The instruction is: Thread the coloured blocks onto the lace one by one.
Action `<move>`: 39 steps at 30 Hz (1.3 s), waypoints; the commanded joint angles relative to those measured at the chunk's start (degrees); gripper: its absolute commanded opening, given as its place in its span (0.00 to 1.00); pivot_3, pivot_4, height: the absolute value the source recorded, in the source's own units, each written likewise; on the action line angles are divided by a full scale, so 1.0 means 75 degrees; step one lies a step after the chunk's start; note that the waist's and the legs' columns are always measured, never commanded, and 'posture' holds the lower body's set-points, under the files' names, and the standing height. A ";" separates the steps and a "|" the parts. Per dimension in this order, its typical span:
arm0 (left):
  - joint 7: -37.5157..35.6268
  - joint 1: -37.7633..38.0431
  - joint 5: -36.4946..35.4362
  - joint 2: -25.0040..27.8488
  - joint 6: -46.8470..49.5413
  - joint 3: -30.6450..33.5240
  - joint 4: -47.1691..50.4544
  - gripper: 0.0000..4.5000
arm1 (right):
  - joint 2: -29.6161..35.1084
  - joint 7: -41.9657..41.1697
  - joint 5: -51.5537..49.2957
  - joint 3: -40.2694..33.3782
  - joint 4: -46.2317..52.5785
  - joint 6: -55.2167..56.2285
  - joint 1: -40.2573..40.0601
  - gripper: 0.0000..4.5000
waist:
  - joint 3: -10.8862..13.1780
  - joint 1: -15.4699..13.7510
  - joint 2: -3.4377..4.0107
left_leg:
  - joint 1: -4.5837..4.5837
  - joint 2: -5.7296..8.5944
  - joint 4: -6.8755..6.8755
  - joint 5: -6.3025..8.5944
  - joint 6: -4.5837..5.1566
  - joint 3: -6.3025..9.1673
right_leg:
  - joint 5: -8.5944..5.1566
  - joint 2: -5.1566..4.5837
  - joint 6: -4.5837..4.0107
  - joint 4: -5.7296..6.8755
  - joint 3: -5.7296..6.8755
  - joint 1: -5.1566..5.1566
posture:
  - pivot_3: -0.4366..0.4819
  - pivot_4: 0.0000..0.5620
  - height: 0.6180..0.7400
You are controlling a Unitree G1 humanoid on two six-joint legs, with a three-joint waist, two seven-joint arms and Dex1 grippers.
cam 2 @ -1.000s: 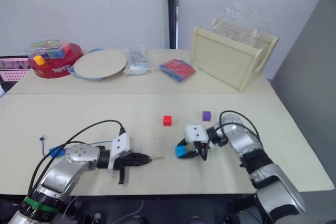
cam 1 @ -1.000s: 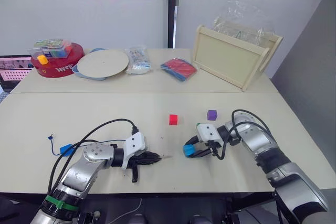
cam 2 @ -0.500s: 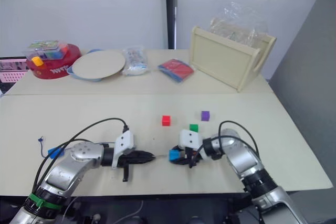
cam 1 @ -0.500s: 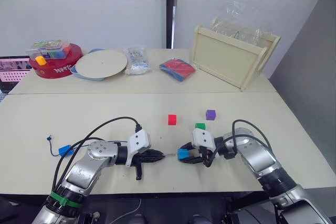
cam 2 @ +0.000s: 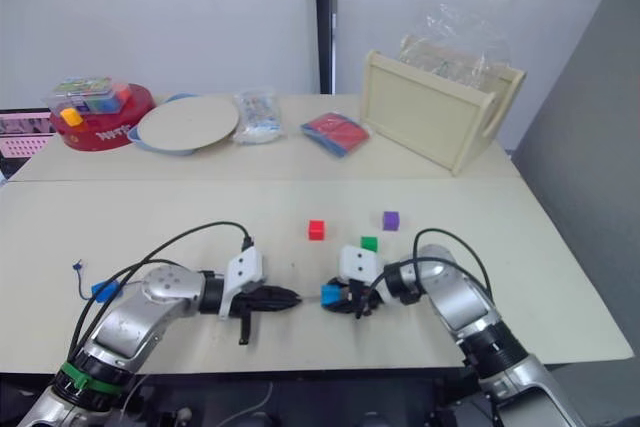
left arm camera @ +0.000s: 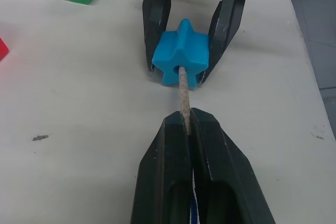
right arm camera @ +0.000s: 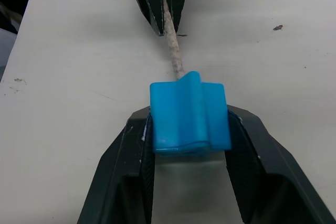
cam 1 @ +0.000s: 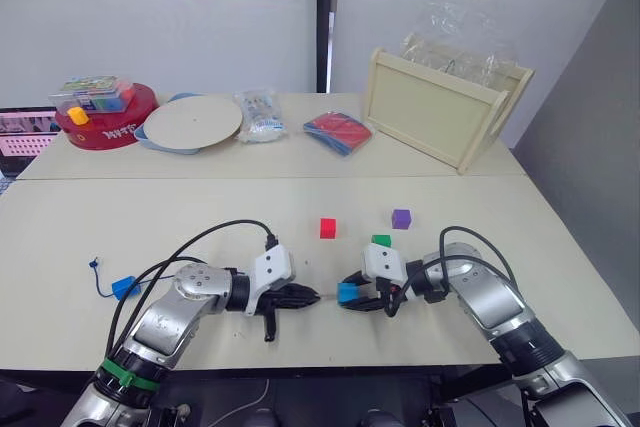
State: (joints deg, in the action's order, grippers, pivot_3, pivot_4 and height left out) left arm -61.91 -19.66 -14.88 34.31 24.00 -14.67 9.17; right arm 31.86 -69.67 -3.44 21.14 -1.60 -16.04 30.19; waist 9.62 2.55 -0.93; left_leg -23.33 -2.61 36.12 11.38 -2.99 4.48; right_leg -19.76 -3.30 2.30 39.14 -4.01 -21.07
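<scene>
Nearest the robot, L gripper [cam 1: 306, 296] had its jaws pinched tight on the pale stiff tip [left arm camera: 183, 94] of the thin dark blue lace [cam 1: 160, 276]. R gripper [cam 1: 349, 292] sat right opposite, jaws clamped on either side of a small blue star-shaped plastic block [left arm camera: 181, 53], w/ the block held low over the cream tabletop [cam 1: 200, 217]. In the L wrist view the tip was already poking into the hole in the block's face; can't tell how far in it went. Rest of the lace trailed back along the L arm toward the robot's left, w/ a second blue block [cam 1: 125, 287] sitting on it near the little knot end [cam 1: 95, 263].

Bit further out, a green plastic cube w/ a hole [cam 1: 381, 241] lay just beside the R gripper's white housing, loose on the tabletop. Red cube [cam 1: 328, 228] was past that, roughly in line w/ the gap between the two grippers, and the purple cube [cam 1: 401, 218] was off to its right, all three apart from each other.

Far side of the tabletop: flat red-and-blue packet [cam 1: 340, 132], a tilted pale wooden tray [cam 1: 440, 112] w/ clear plastic wrap behind it, a round cream plate [cam 1: 193, 122], a clear bag of small bits [cam 1: 260, 114], and a red round tin [cam 1: 108, 117] w/ a clear box of coloured pieces on top.
</scene>
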 commanded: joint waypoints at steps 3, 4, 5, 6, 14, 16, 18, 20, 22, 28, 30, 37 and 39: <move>-0.0013 -0.0248 -0.0034 -0.0125 0.0057 -0.0163 0.0332 0.00 | -0.0019 0.0137 0.0107 0.0137 0.0221 -0.0286 -0.0014 0.30 | 0.0000 -0.0003 0.0000 | -0.0001 0.0000 0.0000 0.0000 0.0000 0.0000 | 0.0000 0.0000 0.0000 0.0000 0.0000 0.0000 | 0.48 0.27 1.00; -0.0004 -0.0277 -0.0045 -0.0171 0.0086 -0.0204 0.0376 0.00 | -0.0023 0.0151 0.0112 0.0145 0.0246 -0.0322 -0.0018 0.30 | 0.0000 -0.0005 0.0000 | -0.0001 0.0000 0.0000 0.0000 0.0000 0.0000 | 0.0000 0.0000 0.0000 0.0000 0.0000 0.0000 | 0.48 0.27 1.00; 0.0002 -0.0318 -0.0064 -0.0224 0.0118 -0.0238 0.0398 0.00 | -0.0034 0.0169 0.0121 0.0154 0.0248 -0.0348 -0.0013 0.30 | 0.0000 -0.0005 0.0000 | -0.0001 0.0000 0.0000 0.0000 0.0000 0.0000 | 0.0000 0.0000 0.0000 0.0000 0.0000 0.0000 | 0.48 0.27 1.00; 0.0000 -0.0364 -0.0088 -0.0279 0.0152 -0.0282 0.0427 0.00 | -0.0041 0.0184 0.0133 0.0165 0.0265 -0.0374 -0.0021 0.30 | 0.0000 -0.0006 0.0000 | -0.0001 0.0001 0.0001 0.0000 0.0000 0.0000 | 0.0000 0.0000 0.0000 0.0000 0.0000 0.0000 | 0.48 0.27 1.00; 0.0104 -0.0732 -0.0037 -0.0830 0.0322 -0.0632 0.0419 0.00 | -0.0141 0.0296 0.0142 0.0268 0.0466 -0.0618 -0.0101 0.30 | 0.0000 -0.0011 0.0000 | -0.0004 0.0001 0.0004 0.0000 0.0000 0.0000 | 0.0000 0.0000 0.0000 0.0000 0.0000 0.0000 | 0.48 0.27 1.00; 0.0115 -0.0835 0.0035 -0.0971 0.0261 -0.0693 0.0225 0.00 | -0.0209 0.0339 0.0120 0.0298 0.0533 -0.0692 -0.0110 0.30 | 0.0000 -0.0007 0.0000 | -0.0004 0.0001 0.0004 0.0000 0.0000 0.0001 | 0.0000 0.0000 0.0000 0.0000 0.0001 0.0000 | 0.48 0.27 1.00; 0.0093 -0.0920 0.0062 -0.1091 0.0241 -0.0747 0.0069 0.00 | -0.0276 0.0383 0.0128 0.0333 0.0585 -0.0760 -0.0124 0.30 | 0.0000 -0.0024 0.0000 | -0.0005 0.0003 0.0005 0.0000 0.0000 0.0001 | 0.0000 -0.0001 0.0000 0.0000 0.0001 0.0000 | 0.48 0.27 1.00; 0.0032 -0.0918 0.0137 -0.1033 0.0202 -0.0765 0.0004 0.00 | -0.0290 0.0392 0.0142 0.0333 0.0604 -0.0792 -0.0129 0.30 | 0.0000 -0.0028 -0.0001 | -0.0004 0.0003 0.0011 0.0000 0.0000 0.0001 | 0.0000 -0.0001 0.0000 -0.0001 0.0001 0.0005 | 0.48 0.27 1.00; -0.0035 -0.0896 0.0281 -0.0915 0.0077 -0.0798 -0.0097 0.00 | -0.0288 0.0385 0.0129 0.0302 0.0633 -0.0831 -0.0137 0.30 | 0.0000 -0.0029 -0.0001 | -0.0003 0.0003 0.0012 0.0000 0.0000 0.0001 | 0.0000 -0.0002 0.0000 -0.0001 0.0001 0.0006 | 0.48 0.27 1.00; -0.0069 -0.0821 0.0710 -0.0926 -0.0510 -0.0913 -0.0678 0.00 | -0.0355 0.0418 0.0016 0.0229 0.0727 -0.0951 -0.0156 0.30 | -0.0001 -0.0033 -0.0001 | 0.0003 0.0003 0.0011 0.0000 0.0000 0.0001 | 0.0000 -0.0001 0.0000 0.0000 0.0001 0.0010 | 0.48 0.27 1.00; -0.0067 -0.0797 0.0773 -0.0978 -0.0671 -0.0898 -0.0794 0.00 | -0.0386 0.0419 -0.0047 0.0208 0.0817 -0.1036 -0.0184 0.30 | -0.0001 -0.0037 -0.0001 | 0.0005 0.0003 0.0012 0.0000 0.0000 0.0001 | 0.0000 -0.0001 0.0000 0.0000 0.0002 0.0013 | 0.48 0.27 1.00; -0.0112 -0.0693 0.0477 -0.0854 -0.0425 -0.0411 -0.0472 0.29 | -0.0298 0.0521 0.0109 0.0315 0.0987 -0.1345 -0.0322 0.30 | -0.0001 -0.0041 -0.0001 | 0.0005 0.0004 0.0014 0.0000 0.0000 0.0002 | 0.0000 -0.0002 0.0000 -0.0001 0.0002 0.0015 | 0.48 0.27 1.00; -0.0172 -0.0656 0.0398 -0.0661 -0.0220 -0.0267 -0.0294 0.44 | -0.0276 0.0564 0.0154 0.0339 0.0955 -0.1377 -0.0328 0.30 | -0.0001 -0.0024 -0.0001 | 0.0006 0.0003 0.0013 0.0000 0.0000 0.0003 | 0.0000 -0.0001 0.0000 -0.0001 0.0003 0.0015 | 0.48 0.27 1.00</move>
State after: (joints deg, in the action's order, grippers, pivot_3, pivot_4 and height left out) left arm -62.34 -24.58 -9.46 28.76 21.37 -17.83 3.51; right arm 30.21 -65.54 -2.41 21.53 4.96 -25.63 28.53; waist 9.61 2.36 -0.94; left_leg -23.29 -2.59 36.21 11.38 -2.99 4.50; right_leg -19.76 -3.31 2.31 39.13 -3.99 -20.95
